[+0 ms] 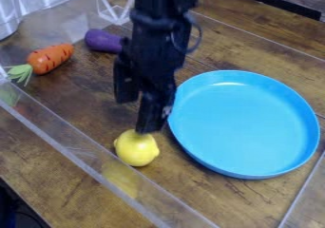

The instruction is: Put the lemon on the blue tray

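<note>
Dark scuffed wooden tabletop (76, 108), clear plastic wall (89, 161) along its near edge, lemon (136, 148) just left of the blue tray (244, 121), black hand (137, 106) open directly above the lemon, carrot (51, 58) and purple eggplant (105, 41) well beyond it.

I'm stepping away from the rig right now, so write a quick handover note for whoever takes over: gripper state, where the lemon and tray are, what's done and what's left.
Gripper: open, pointing down, just above the lemon, nothing held.
Lemon: on the wooden table, near the front edge, just left of the tray, not on it.
Tray: on the table to the right, empty.
Carrot and eggplant: at the back left, out of the way.
Done: gripper lined up over the lemon.
Left: lower, grasp the lemon, carry it right, set it on the tray.
</note>
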`<state>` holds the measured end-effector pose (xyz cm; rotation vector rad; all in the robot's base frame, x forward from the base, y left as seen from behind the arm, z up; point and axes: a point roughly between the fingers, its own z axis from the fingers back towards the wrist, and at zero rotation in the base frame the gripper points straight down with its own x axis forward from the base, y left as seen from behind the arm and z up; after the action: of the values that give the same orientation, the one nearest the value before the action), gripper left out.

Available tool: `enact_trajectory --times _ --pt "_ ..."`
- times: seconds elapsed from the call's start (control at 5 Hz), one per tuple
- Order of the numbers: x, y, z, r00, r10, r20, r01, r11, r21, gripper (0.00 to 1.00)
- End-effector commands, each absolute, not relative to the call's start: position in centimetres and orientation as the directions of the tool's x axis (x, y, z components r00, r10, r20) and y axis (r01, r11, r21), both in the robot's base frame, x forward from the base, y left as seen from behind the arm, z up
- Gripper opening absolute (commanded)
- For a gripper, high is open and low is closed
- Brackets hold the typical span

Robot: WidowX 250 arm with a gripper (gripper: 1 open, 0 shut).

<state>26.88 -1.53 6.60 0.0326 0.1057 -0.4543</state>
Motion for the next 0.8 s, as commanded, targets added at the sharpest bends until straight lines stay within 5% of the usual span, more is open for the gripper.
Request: enact_trajectory --times 0.0,0.4,0.6 --pt "27.1 -2.0 5.7 0.869 -0.489 -0.080 0.492 0.870 0.033 1.00" --pt "27.3 -2.0 2.7 0.853 -0.510 -0.105 0.517 0.855 0.049 1.00" --pt "27.3 -1.8 2.6 0.851 -0.512 -0.114 0.520 0.853 0.049 0.00"
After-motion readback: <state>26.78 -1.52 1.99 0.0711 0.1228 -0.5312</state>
